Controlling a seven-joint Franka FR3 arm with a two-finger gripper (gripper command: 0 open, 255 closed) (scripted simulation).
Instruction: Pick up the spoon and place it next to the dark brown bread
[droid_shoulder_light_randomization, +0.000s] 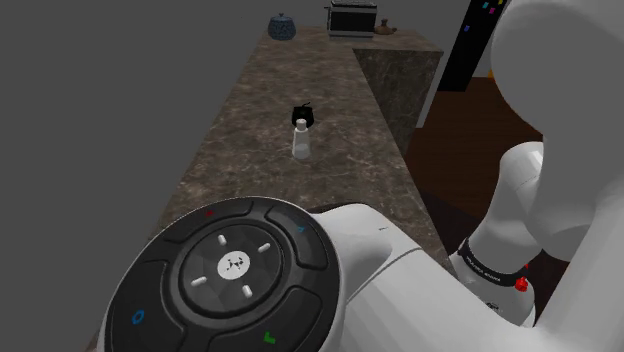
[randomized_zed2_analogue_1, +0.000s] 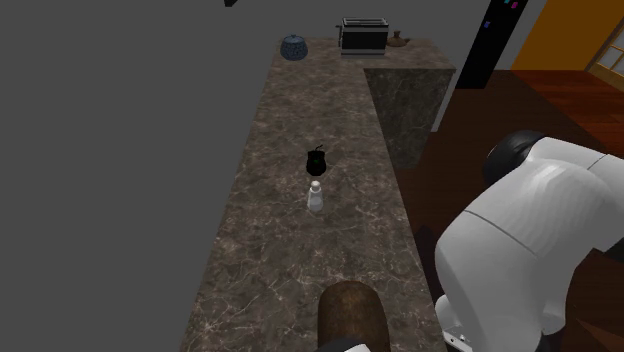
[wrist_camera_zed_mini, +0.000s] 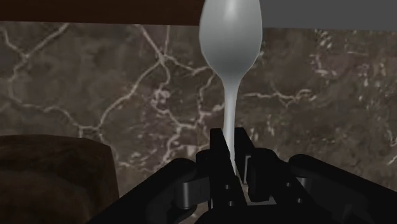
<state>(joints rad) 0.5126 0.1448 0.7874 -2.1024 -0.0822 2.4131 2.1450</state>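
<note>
In the wrist view the hand (wrist_camera_zed_mini: 232, 149) is gripping the pale grey spoon (wrist_camera_zed_mini: 230, 38) by the end of its handle. The 2 black fingers (wrist_camera_zed_mini: 217, 145) are closing narrowly on it, and the bowl is pointing away from the hand over the dark veined table (wrist_camera_zed_mini: 114, 83). The dark brown bread (wrist_camera_zed_mini: 51, 175) is lying on the table just beside the hand. In the second exterior view a small white bottle (randomized_zed2_analogue_1: 315, 196) is standing farther along the table with a black object (randomized_zed2_analogue_1: 317, 161) just behind it. A toaster (randomized_zed2_analogue_1: 364, 36) and a blue pot (randomized_zed2_analogue_1: 293, 46) are sitting at the far end.
</note>
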